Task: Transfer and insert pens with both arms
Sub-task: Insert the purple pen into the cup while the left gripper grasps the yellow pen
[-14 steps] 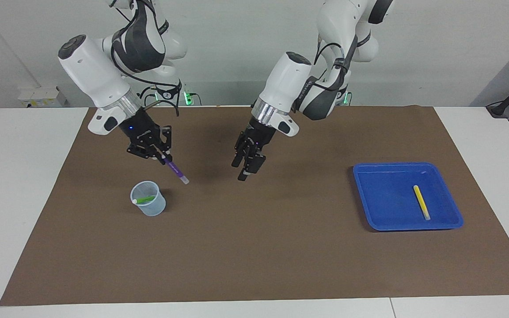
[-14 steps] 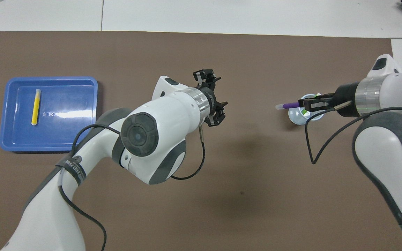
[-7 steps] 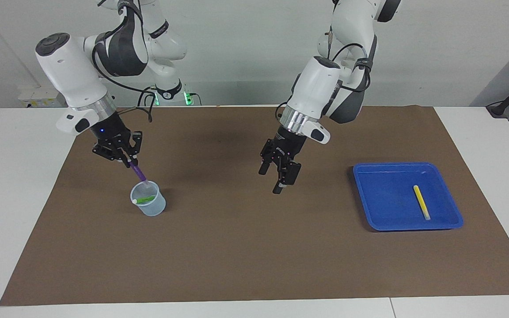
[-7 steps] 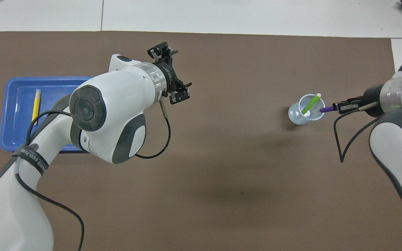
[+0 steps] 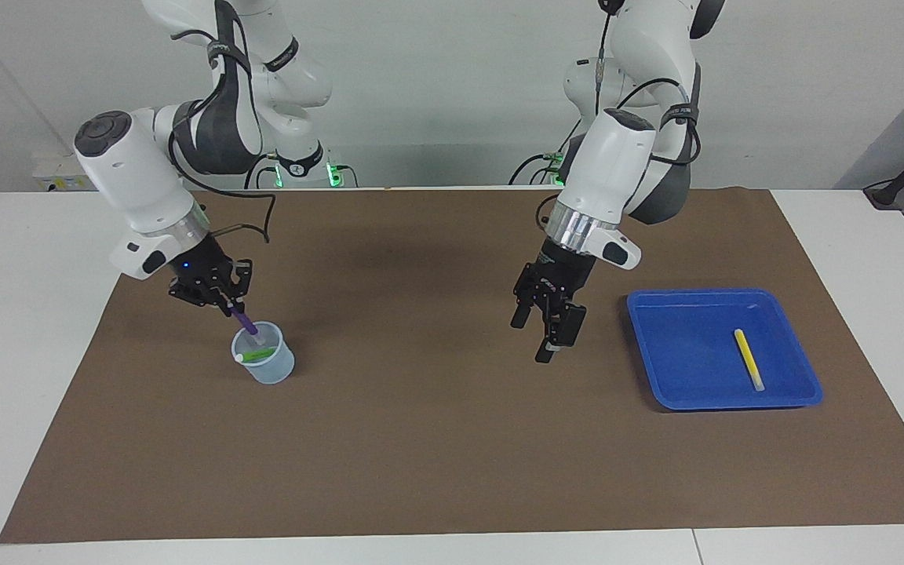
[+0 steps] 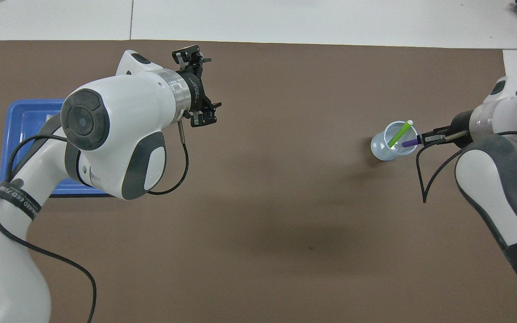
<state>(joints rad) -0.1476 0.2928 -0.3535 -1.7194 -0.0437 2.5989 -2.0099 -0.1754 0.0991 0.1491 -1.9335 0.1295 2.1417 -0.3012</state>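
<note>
Now the right claw [image 5: 226, 302] is over the cup [image 5: 265, 366], at the right arm's end of the tabletop [image 5: 44, 345]. Its fingertips are pressed together on the purple pen [image 5: 246, 323]. This pen is tilted, and its lower end with the pale cap is already inside the cup, while the upper end is in the claw. In the overhead view the purple pen [image 6: 409, 143] crosses the cup's rim at the side toward the right arm, and the right claw [image 6: 430, 138] is just beside that rim.

The green pen [image 6: 399, 134] also stands in the cup [image 6: 386, 150]. It leans on the wall, and its pale end comes out over the rim at the side farther from the robots. In the facing view the green pen [image 5: 257, 355] shows through the clear wall of the cup.

The left claw [image 5: 546, 326] hangs in the air over the brown mat [image 5: 436, 439], between the cup and the blue tray [image 5: 656, 361], and closer to the tray. Its fingers are spread wide and hold nothing. They point down to the mat. In the overhead view the left claw [image 6: 198, 89] shows near the tray [image 6: 20, 112], and the left arm covers a large part of the tray.

The yellow pen [image 5: 749, 359] lies flat in the tray, in the part toward the left arm's end of the tabletop. It is apart from the tray's walls, and no claw touches it.
</note>
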